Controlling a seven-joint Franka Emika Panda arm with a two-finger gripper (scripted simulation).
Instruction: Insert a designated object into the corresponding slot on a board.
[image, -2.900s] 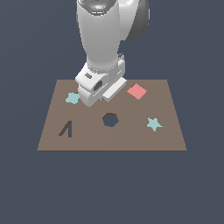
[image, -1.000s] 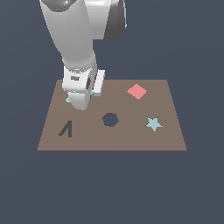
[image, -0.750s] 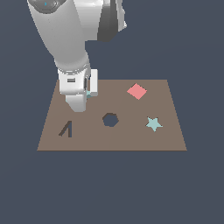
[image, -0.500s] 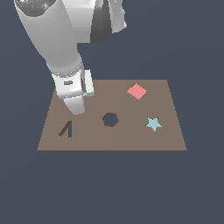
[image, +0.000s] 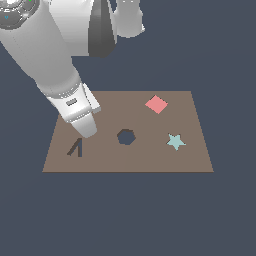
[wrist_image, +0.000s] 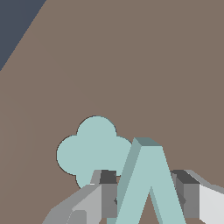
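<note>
In the wrist view the designated object (wrist_image: 146, 183), a teal inverted-V block, sits between my gripper's (wrist_image: 146, 194) two fingers (wrist_image: 103, 192), which are shut on its legs. Beyond it a rounded lobed teal piece (wrist_image: 94, 151) lies flush in the brown board (wrist_image: 144, 65). In the exterior view my gripper (image: 86, 130) hangs over the board's (image: 150, 160) left part, just above and right of the slot (image: 75, 147), a dark inverted-V cutout. The hand hides the block in that view.
A dark polygonal hole (image: 126, 136) lies mid-board. A red diamond (image: 156, 104) sits at the far right and a teal star (image: 175, 142) at the near right. The arm's bulk (image: 50, 60) looms over the board's far-left corner.
The arm has swung to the exterior view's left and forward, carrying the hand from the board's far-left area down toward the inverted-V cutout.
</note>
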